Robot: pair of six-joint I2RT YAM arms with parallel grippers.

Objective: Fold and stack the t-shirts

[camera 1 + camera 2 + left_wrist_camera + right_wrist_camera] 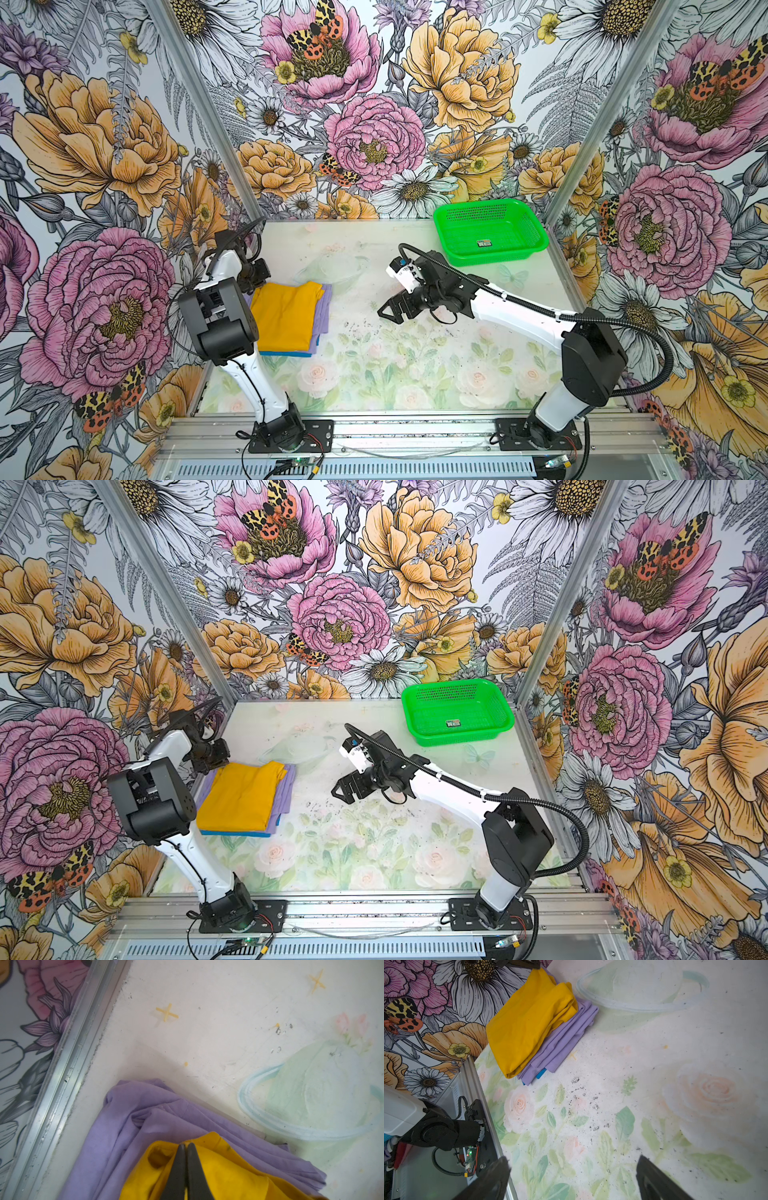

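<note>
Three folded t-shirts lie stacked at the table's left edge. The mustard-yellow one (pixel 286 320) (pixel 241 798) (pixel 529 1022) is on top, the lavender one (pixel 326 307) (pixel 286 787) (pixel 155 1111) is under it, and a blue edge (pixel 286 354) (pixel 540 1073) peeks out at the bottom. My left gripper (pixel 186 1145) (pixel 259 282) is at the stack's far left corner. Its fingers are pressed together, with a nub of the yellow shirt's (pixel 228 1176) edge pinched at the tips. My right gripper (pixel 388 311) (pixel 343 789) (pixel 573 1158) hovers wide open over bare table, to the right of the stack.
A green mesh basket (pixel 490 208) (pixel 457 685) stands at the back right with only a small label inside. An aluminium rail (pixel 62 1076) runs along the table's left edge, close to the stack. Dark specks dot the table's (pixel 591 1105) middle.
</note>
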